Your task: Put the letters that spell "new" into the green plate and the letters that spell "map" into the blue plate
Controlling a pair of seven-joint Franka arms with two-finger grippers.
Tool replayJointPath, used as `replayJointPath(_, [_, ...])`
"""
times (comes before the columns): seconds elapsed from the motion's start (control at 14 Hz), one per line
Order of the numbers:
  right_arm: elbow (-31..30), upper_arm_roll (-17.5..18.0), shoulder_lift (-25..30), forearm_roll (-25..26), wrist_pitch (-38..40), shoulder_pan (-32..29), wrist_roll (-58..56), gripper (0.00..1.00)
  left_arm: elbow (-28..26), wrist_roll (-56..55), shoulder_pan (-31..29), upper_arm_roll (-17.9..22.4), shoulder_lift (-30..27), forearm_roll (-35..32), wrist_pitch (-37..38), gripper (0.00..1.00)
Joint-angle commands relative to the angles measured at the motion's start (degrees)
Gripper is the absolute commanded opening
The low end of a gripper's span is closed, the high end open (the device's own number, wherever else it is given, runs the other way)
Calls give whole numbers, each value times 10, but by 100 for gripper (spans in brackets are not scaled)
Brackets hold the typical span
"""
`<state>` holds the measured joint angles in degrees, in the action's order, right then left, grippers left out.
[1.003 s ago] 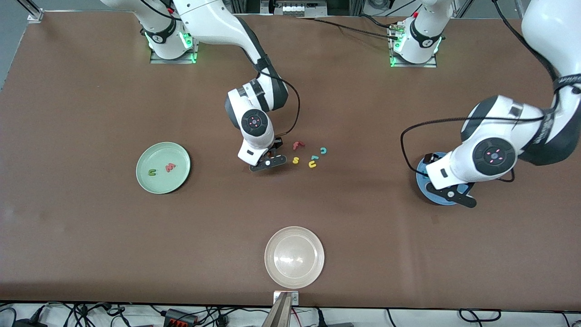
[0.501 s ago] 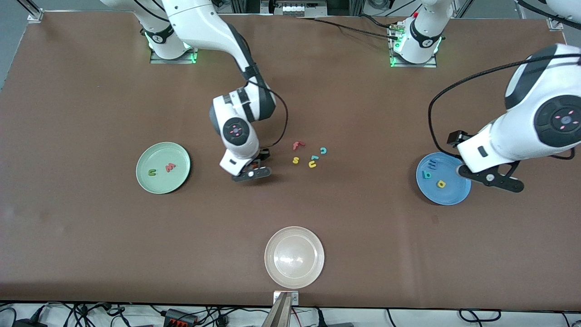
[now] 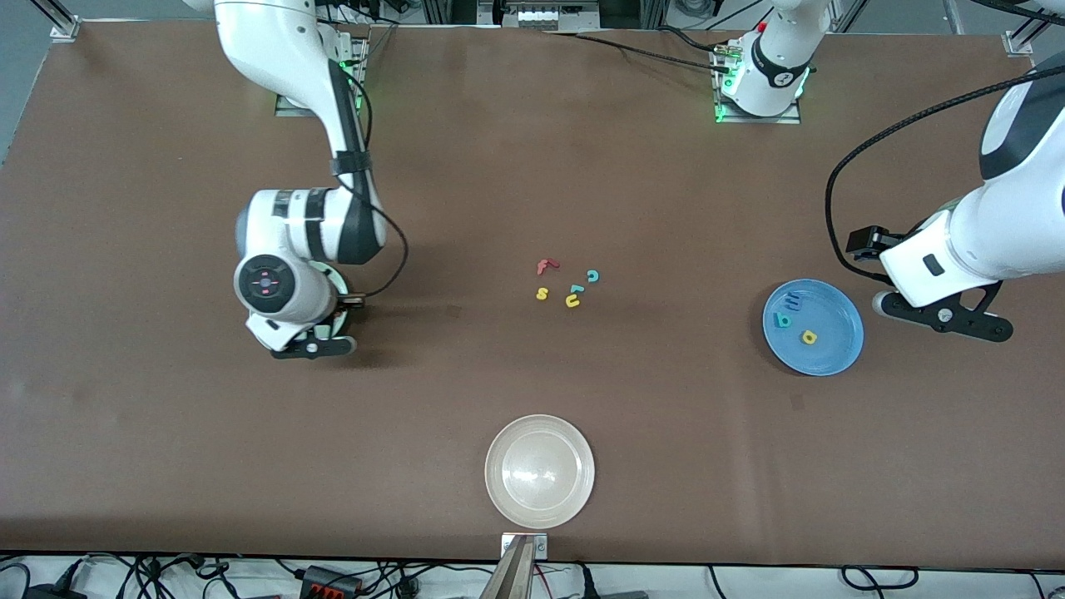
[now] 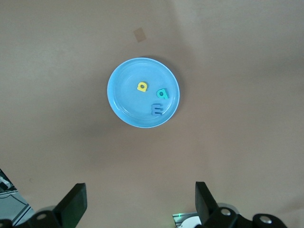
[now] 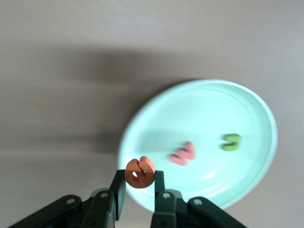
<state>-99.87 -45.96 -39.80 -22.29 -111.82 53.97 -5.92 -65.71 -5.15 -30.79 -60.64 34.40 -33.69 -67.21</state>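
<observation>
The orange e [image 5: 140, 172] is sitting pinched between the fingers of the right gripper [image 5: 138, 190], and in the right wrist view it's hanging right over the rim of the green plate [image 5: 156, 121]. Lying flat in that plate are the pinkish-red w [image 5: 183, 154] and the dark green n [image 5: 231, 141], a little apart from each other. From the front camera the right arm's wrist is covering almost the whole plate, so only a sliver of the rim is peeking out beside it, toward the left arm's end of the table.

Toward the left arm's end, the blue plate [image 3: 836, 345] is holding all three of its letters: the blue m [image 3: 794, 300], the teal p [image 3: 782, 319] and the yellow a [image 3: 809, 337], bunched close together but not touching, as far as I can tell.

The left gripper [image 3: 943, 316] is hanging with its fingers spread wide, holding nothing, over bare table just beside the blue plate.

Leftovers are lying in a loose little cluster mid-table: a red f [image 3: 546, 266], a yellow s [image 3: 542, 293], a teal c [image 3: 592, 275], a yellow u [image 3: 572, 301] and one more small teal piece [image 3: 576, 289] touching the u. The big white plate [image 3: 574, 491] is resting well apart from all that, nearest the front camera.
</observation>
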Motion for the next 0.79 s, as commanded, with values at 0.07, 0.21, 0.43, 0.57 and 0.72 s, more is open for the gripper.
replayJointPath(0.07, [-56, -4, 10, -2, -8, -21, -49, 11, -4, 7, 59, 155, -77, 133, -25, 100])
replayJointPath(0.21, [-73, -2, 10, -6, -9, -18, -50, 12, -61, 8, 125, 297, -140, 240, -68, 100])
replayJointPath(0.43, [-77, 7, 8, -17, -9, -10, -50, 12, -179, 8, 250, 502, -237, 340, -163, 100])
replayJointPath(0.57, [-76, 10, 4, -27, -11, -13, -50, 13, -258, 8, 302, 568, -294, 354, -232, 100])
replayJointPath(0.72, [-75, 20, -1, -41, -15, -12, -50, 16, -320, 24, 339, 609, -345, 353, -296, 100])
